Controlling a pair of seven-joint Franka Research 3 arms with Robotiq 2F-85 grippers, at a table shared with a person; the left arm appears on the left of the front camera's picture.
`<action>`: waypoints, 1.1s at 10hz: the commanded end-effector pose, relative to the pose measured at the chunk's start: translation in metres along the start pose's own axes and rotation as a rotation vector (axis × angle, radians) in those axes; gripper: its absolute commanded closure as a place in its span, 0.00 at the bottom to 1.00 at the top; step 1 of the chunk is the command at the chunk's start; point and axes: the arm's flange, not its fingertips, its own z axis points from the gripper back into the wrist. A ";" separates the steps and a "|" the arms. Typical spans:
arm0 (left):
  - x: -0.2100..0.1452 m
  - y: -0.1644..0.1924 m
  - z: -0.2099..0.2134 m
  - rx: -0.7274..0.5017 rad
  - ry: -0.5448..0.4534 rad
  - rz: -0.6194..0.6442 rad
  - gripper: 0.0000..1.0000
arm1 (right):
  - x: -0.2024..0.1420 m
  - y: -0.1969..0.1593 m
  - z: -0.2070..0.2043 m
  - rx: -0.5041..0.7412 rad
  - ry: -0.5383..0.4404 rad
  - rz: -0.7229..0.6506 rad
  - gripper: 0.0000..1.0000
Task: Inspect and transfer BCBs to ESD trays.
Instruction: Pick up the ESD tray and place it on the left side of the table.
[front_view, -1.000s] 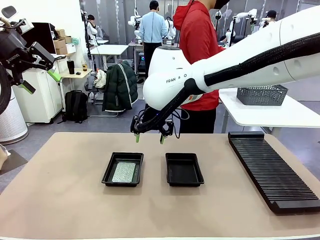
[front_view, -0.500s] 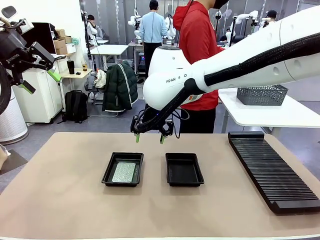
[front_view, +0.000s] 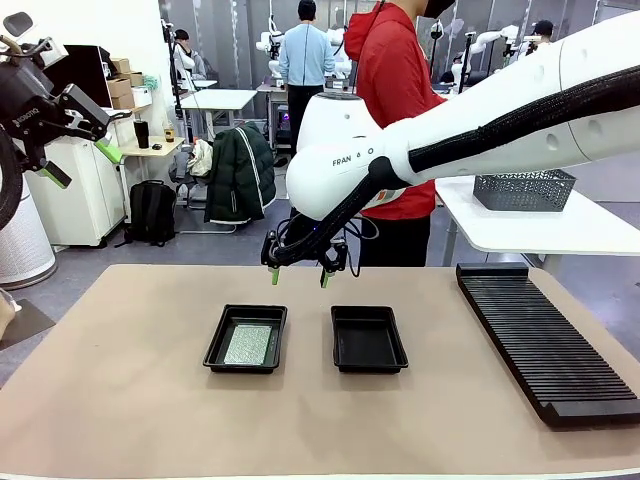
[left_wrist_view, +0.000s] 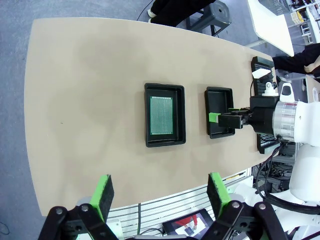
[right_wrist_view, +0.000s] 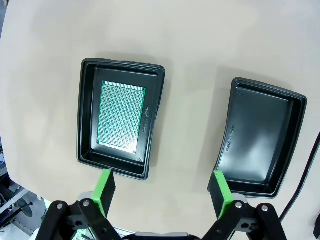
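Board: a green BCB (right_wrist_view: 121, 116) lies flat in the left ESD tray (front_view: 214, 345).
Next to it: the right ESD tray (front_view: 369, 342) sits close by, empty.
Right arm: the right gripper (front_view: 298, 278) hangs above the gap between both trays, fingers spread wide, holding nothing.
Left arm: the left gripper (front_view: 82, 162) is high up at the left, fingers apart, empty.

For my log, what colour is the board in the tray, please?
The board is green, finely dotted; right wrist view shows best.
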 end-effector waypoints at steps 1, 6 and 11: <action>0.017 -0.005 -0.019 0.006 0.026 0.023 0.00 | 0.001 -0.016 0.008 0.062 0.025 -0.072 0.00; 0.046 -0.041 -0.082 0.053 0.145 0.037 0.00 | 0.003 -0.082 0.031 0.268 0.098 -0.244 0.00; 0.045 -0.077 -0.154 0.148 0.249 0.069 0.00 | -0.002 -0.126 0.043 0.432 0.094 -0.278 0.00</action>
